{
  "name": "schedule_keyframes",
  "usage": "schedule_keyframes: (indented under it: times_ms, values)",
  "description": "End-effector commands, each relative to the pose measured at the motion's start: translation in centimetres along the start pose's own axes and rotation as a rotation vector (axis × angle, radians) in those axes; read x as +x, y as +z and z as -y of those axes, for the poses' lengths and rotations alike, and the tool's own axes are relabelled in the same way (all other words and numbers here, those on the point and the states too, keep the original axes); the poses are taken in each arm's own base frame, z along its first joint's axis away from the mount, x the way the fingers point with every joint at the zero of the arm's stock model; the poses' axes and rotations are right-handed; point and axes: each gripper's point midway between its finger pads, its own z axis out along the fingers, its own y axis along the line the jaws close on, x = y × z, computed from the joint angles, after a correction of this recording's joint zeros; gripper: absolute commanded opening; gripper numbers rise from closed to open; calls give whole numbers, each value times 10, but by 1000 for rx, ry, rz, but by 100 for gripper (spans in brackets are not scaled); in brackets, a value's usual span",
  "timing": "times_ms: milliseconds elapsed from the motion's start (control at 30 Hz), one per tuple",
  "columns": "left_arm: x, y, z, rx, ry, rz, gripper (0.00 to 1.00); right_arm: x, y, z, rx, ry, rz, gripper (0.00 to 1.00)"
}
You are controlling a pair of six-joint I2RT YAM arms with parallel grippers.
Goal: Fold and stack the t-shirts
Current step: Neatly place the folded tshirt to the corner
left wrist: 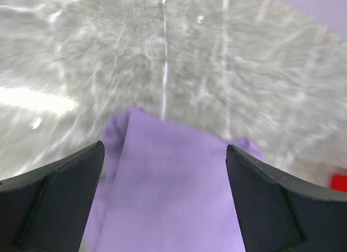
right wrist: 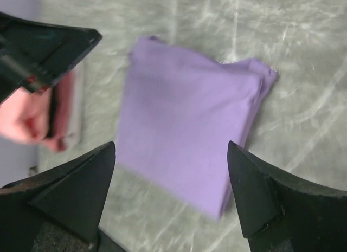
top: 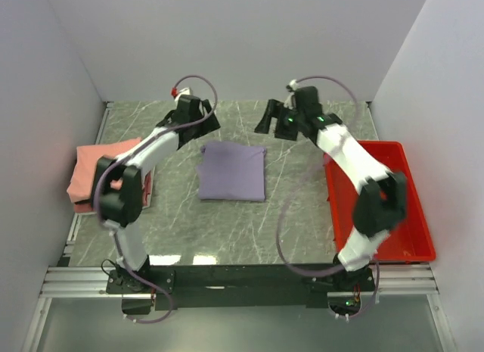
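Overview from high up, plus two close wrist views.
The top camera looks steeply down from the near side and takes in the whole counter. Each wrist camera looks down between its own fingers from close above the counter. All three views share the folded lavender t-shirt.

You had bare table on every side of the folded lavender shirt. The pink stack blocked the left edge and the red tray the right. Walls closed three sides.
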Motion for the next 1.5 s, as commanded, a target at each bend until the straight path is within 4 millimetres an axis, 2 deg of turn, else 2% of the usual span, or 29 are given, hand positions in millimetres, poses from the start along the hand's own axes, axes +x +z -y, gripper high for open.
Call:
schedule_keyframes:
  times_ms: [0,33,67,100,133,167,200,233,333,400,600,667,867,900,1133,1400,1467]
  values:
    - [-12,-54,-12,-29,17,91,99,7,-57,-6,-9,0,148,90]
    - [-15,-71,-12,-17,7,112,100,14,-66,-6,-18,4,170,90]
    - [8,-73,-28,-47,6,79,99,14,-92,-12,-35,7,234,90]
    - [12,-77,-31,-38,3,85,99,39,-91,3,-13,23,209,90]
    - [14,-86,-28,-5,-5,88,99,45,-99,5,-18,26,228,90]
    - [30,-85,-38,-15,-2,60,99,47,-119,-1,-43,25,274,91]
    - [36,-85,-40,-13,-6,49,99,64,-119,10,-23,29,260,91]
    - [42,-84,-46,-27,-10,36,100,67,-134,8,-35,23,294,91]
    - [59,-74,-55,-48,11,-10,99,87,-144,20,-16,5,302,91]
    - [67,-69,-59,-53,15,-26,99,102,-140,31,-1,-16,281,96]
    - [90,-43,-59,-48,22,-104,99,114,-137,55,94,-34,268,97]
    - [91,-36,-52,-21,13,-115,99,118,-135,56,99,-42,246,97]
    - [110,-8,-55,-51,1,-188,98,121,-135,57,95,-50,242,97]
    - [119,-3,-56,-46,3,-216,96,122,-135,58,95,-50,239,97]
    - [145,1,-55,-39,13,-266,63,123,-131,58,90,-60,231,97]
    - [160,12,-47,-93,88,-285,45,125,-124,64,107,-64,213,97]
    - [163,13,-50,-117,101,-291,38,127,-122,67,116,-60,208,97]
